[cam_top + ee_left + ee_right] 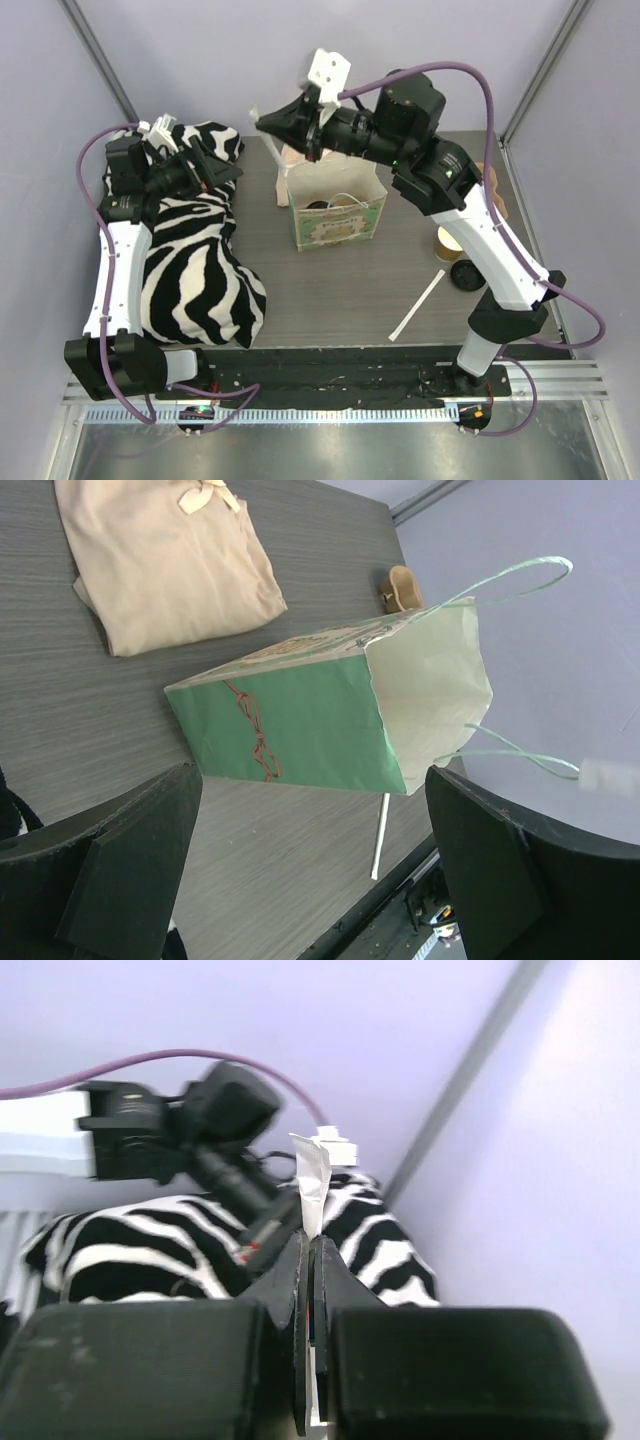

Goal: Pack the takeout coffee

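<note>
Takeout coffee (pixel 320 206) looks to be down inside the green paper bag (pixel 300 725): from the top view only a dark round lid shows in the bag's open mouth, with a bit of brown next to it, and the cup body is hidden by the bag walls. The bag stands upright mid-worktop (pixel 350 300), red bow print on its side, thin pale handles sticking up. Right gripper (pixel 310 1255) hangs over the bag's far-left corner, clenched on a thin white strip (pixel 311 1182); I can't tell what the strip belongs to. The right arm's body crosses above the bag and blocks part of its back edge. Left gripper (pixel 310 772) is released, jaws wide with nothing between them, up off the worktop left of the bag and facing its green side, not touching it. Under the left arm lies a zebra-print cloth (pixel 195 270) covering the left side of the worktop. A folded beige cloth (pixel 170 560) lies just behind the bag. To the right, well apart from the bag, stands an open brown cup (pixel 447 240) with a pale inside, a loose black lid (pixel 467 275) just in front of it, and a white straw (pixel 417 305) lying flat nearer the front edge.
</note>
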Controlling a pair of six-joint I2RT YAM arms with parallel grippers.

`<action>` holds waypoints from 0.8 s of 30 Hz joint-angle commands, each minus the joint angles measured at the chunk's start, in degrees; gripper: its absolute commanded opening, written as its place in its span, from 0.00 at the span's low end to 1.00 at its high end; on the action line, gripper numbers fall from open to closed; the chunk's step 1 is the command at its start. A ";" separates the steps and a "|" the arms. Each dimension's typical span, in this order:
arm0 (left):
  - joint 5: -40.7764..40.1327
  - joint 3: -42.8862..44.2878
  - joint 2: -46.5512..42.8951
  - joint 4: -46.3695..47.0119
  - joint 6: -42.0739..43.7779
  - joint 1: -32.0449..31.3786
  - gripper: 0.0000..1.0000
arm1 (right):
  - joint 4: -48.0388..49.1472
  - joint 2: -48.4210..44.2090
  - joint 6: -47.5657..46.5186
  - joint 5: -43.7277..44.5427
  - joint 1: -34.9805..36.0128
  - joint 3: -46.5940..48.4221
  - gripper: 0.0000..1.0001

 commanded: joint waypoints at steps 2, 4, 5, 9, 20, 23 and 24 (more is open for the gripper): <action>1.22 0.94 -1.03 3.48 0.13 0.58 1.00 | 1.17 0.84 2.64 5.40 -5.16 1.58 0.01; 1.04 0.94 -1.20 3.56 0.48 0.75 1.00 | -2.42 0.05 0.46 5.49 -5.78 -0.25 0.01; 0.96 0.85 -1.12 3.48 0.48 0.84 0.99 | -2.97 -1.34 -0.25 5.75 -6.13 -1.83 0.01; 0.78 0.32 -0.77 4.26 -0.13 0.93 1.00 | -3.06 -4.43 -4.30 6.02 -8.50 -12.89 0.01; 0.96 0.15 0.03 3.65 0.57 0.93 1.00 | -6.40 -3.47 -14.49 4.26 -13.77 -23.99 0.01; 0.95 0.23 0.46 3.04 0.66 1.10 1.00 | -8.33 -2.24 -16.60 4.17 -15.01 -24.79 0.01; 0.87 0.24 0.55 2.95 0.75 1.10 1.00 | -9.20 -1.89 -18.26 3.91 -15.27 -24.70 0.01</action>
